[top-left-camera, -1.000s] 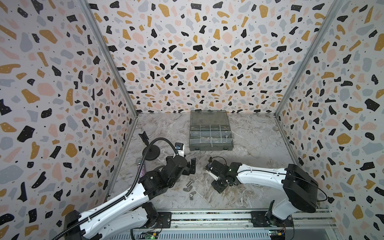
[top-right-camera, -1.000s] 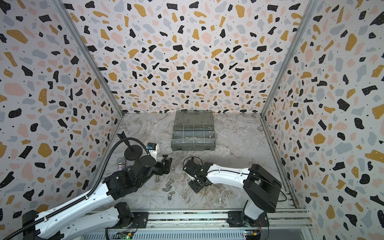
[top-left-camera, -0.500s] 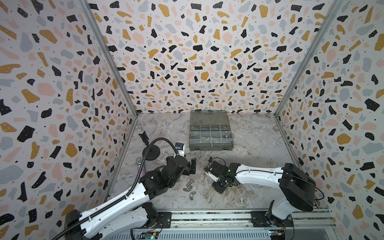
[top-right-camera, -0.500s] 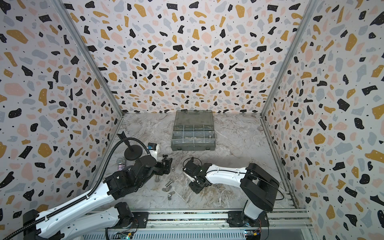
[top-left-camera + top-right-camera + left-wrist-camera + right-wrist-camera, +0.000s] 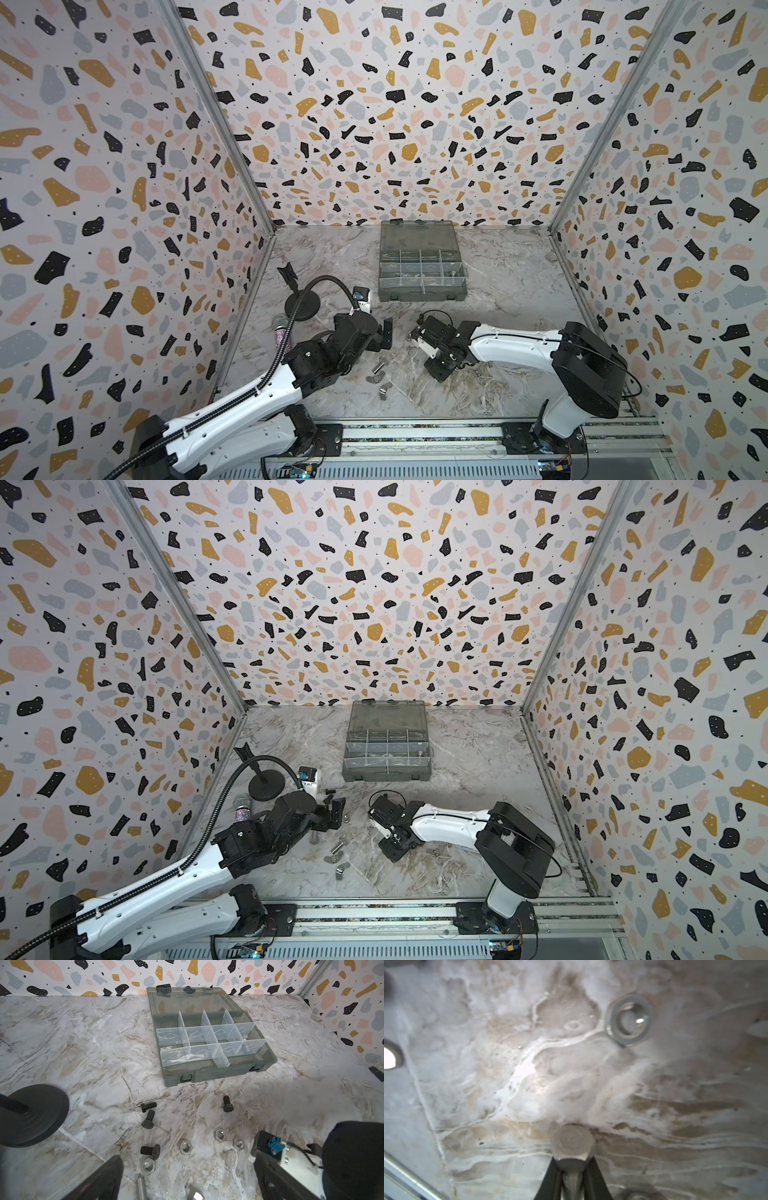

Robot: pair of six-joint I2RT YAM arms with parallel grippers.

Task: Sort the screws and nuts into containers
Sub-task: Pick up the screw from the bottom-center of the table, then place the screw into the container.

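- The right gripper (image 5: 572, 1169), at the bottom middle of the right wrist view, is clenched on a silver hex-head screw (image 5: 573, 1145) above the marble table (image 5: 529, 1084).
- A silver nut (image 5: 629, 1020) lies flat at the upper right of that view.
- The left gripper (image 5: 187, 1167), at the bottom of the left wrist view, is spread wide and holds nothing.
- Four black screws (image 5: 148, 1119) and four hex nuts (image 5: 186, 1147) lie loose in the lower middle of that view.
- Above them the grey box (image 5: 218, 1073) sits open.
- One silver screw (image 5: 246, 1043) lies in a compartment at its right end.
- In a top view, two wing nuts (image 5: 374, 379) lie between the arms, below centre.
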